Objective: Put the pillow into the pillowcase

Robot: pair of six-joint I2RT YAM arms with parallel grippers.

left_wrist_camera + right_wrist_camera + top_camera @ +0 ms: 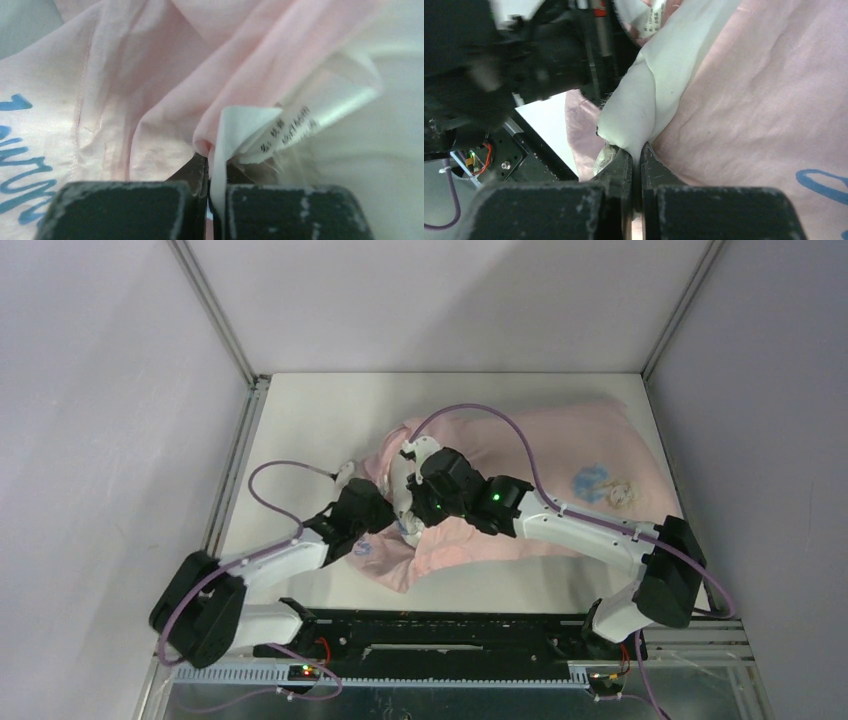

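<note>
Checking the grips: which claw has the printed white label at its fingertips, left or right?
The left claw: the label and a pink pillowcase fold run into its shut jaws. The right claw instead pinches the plump white corner of the pillow.

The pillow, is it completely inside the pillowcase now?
Not completely. In the right wrist view a white corner of the pillow sticks out of the pink pillowcase.
</note>
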